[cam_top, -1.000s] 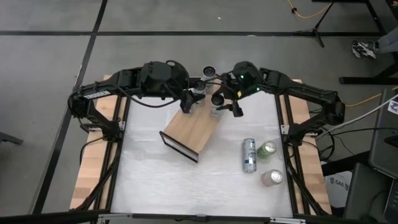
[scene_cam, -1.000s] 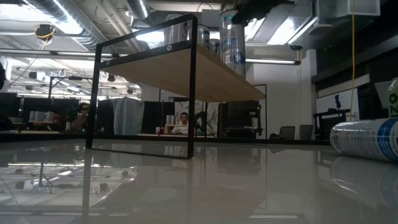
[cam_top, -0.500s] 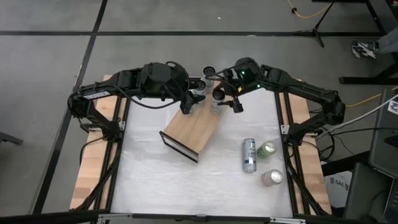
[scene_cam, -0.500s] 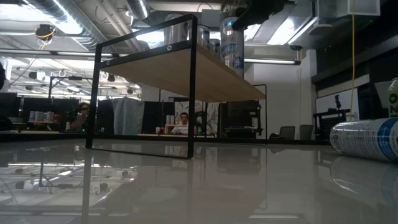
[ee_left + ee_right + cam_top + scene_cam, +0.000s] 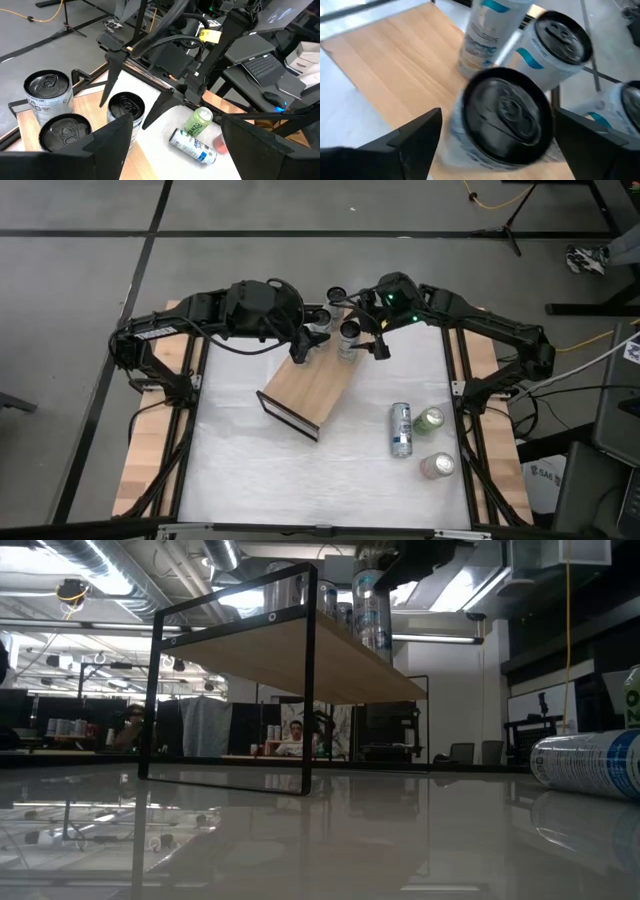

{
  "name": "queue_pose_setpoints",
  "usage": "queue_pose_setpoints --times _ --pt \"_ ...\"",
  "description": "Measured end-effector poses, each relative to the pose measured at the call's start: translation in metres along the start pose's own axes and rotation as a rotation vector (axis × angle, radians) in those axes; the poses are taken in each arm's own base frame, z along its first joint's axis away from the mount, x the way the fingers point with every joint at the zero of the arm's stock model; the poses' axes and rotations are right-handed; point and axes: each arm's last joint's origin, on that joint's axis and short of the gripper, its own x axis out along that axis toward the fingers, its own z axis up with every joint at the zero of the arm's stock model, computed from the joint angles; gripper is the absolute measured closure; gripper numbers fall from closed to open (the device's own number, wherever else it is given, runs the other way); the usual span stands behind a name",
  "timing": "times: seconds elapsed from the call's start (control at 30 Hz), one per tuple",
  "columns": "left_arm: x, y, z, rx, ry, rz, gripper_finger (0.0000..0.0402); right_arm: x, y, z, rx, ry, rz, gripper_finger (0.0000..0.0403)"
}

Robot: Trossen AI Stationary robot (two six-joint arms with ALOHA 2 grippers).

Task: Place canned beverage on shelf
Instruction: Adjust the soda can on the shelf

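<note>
Wood shelf (image 5: 308, 392) | right gripper (image 5: 352, 340) wide open around just-placed can (image 5: 502, 120) | left gripper (image 5: 300, 348) open, empty | next: lift clear without tipping.

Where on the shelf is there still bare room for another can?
The shelf is bare from its middle to the black frame end. The far end is crowded: cans stand there, with the left gripper and right gripper alongside.

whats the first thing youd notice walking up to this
The two dark arms meeting over the far end of the tilted wooden shelf, where several cans stand clustered. The right gripper sits around another can just above the board. Three more cans wait on the white table, one lying down.
</note>
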Motion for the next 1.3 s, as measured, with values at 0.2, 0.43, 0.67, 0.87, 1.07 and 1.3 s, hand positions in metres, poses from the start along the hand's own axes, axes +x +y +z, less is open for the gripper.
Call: queue_pose_setpoints --times 0.2,0.43,0.67,0.87,1.07,1.3 --pt "0.000 0.000 0.000 0.000 0.000 0.000 0.0102 0.000 -0.001 -0.001 0.026 0.023 -0.035 0.0034" --pt "0.000 0.000 0.000 0.000 0.000 0.000 0.0102 -0.004 -0.001 0.001 0.063 0.018 -0.049 0.0037" --pt "0.000 0.000 0.000 0.000 0.000 0.000 0.0102 -0.010 -0.001 0.004 0.104 -0.006 -0.087 0.0038" --pt "0.000 0.000 0.000 0.000 0.000 0.000 0.0102 -0.012 -0.002 0.005 0.103 -0.005 -0.103 0.0038" --pt "0.000 0.000 0.000 0.000 0.000 0.000 0.0102 -0.012 -0.001 0.005 0.167 -0.008 -0.101 0.0038" --pt "0.000 0.000 0.000 0.000 0.000 0.000 0.0103 -0.021 -0.005 0.014 0.216 -0.045 -0.118 0.0038"
